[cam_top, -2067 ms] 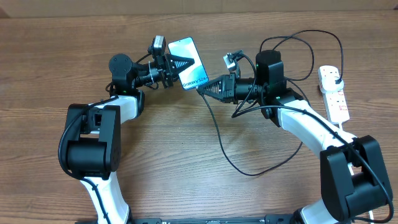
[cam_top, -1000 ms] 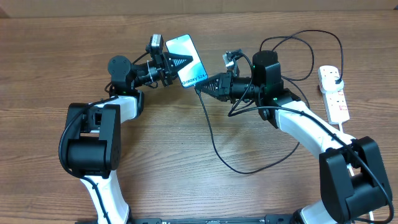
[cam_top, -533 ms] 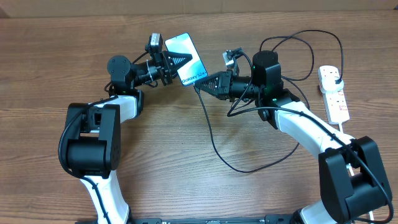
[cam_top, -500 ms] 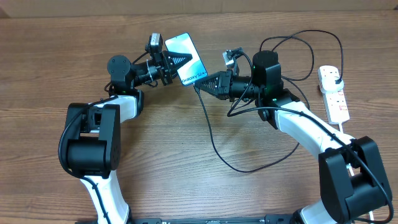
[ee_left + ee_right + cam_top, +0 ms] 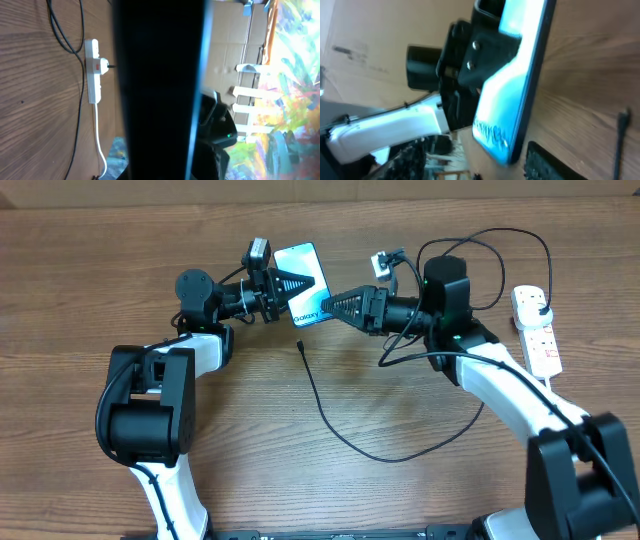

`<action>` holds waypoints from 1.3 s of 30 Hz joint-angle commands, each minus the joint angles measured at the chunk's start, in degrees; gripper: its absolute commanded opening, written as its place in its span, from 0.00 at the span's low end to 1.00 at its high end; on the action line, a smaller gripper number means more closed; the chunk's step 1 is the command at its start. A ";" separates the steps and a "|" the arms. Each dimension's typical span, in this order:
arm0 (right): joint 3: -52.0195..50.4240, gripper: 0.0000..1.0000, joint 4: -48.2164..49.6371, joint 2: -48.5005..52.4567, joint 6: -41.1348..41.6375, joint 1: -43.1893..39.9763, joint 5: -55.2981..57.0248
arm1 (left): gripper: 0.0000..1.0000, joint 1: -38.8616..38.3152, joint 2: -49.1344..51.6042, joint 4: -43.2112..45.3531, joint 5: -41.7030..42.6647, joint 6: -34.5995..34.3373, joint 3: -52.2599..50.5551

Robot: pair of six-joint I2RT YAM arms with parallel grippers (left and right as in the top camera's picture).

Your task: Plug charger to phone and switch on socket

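Note:
My left gripper (image 5: 290, 283) is shut on the phone (image 5: 305, 268), which it holds above the table with the lit blue screen facing up. The left wrist view is filled down the middle by the phone's dark body (image 5: 160, 90). My right gripper (image 5: 335, 305) stands open just right of the phone's lower end, with nothing in it. In the right wrist view the phone (image 5: 515, 85) is close ahead, with one finger pad (image 5: 555, 165) below it. The charger's connector tip (image 5: 301, 346) lies loose on the table below the phone, and the cable (image 5: 345, 442) loops away to the right. The socket (image 5: 540, 340) lies at the far right.
A white plug (image 5: 541, 302) sits in the far end of the power strip, whose white cord runs toward the front right. More black cable loops behind the right arm (image 5: 480, 250). The strip also shows in the left wrist view (image 5: 92, 75).
The right gripper has opened. The charger tip it held at the phone's lower end has dropped onto the table. The left gripper still holds the phone.

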 commanded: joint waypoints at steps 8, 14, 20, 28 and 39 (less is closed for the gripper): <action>0.35 0.66 -18.56 -5.73 -23.34 8.85 22.75 | 0.04 6.32 -0.57 -1.70 -2.03 4.57 0.61; 0.37 0.68 -22.16 -5.27 -29.27 17.73 44.24 | 0.04 9.01 -0.57 -3.85 -1.70 5.92 0.61; 0.90 0.69 -22.16 -0.94 -31.85 20.46 49.90 | 0.04 9.42 -0.57 -3.89 -1.77 6.40 0.63; 9.31 0.72 -26.91 10.49 -36.13 21.73 54.38 | 0.04 9.42 -0.57 -4.02 -2.27 6.93 0.61; 11.67 0.64 -26.16 17.70 -37.00 22.53 57.66 | 0.05 9.53 -0.57 -6.78 -2.84 8.44 0.61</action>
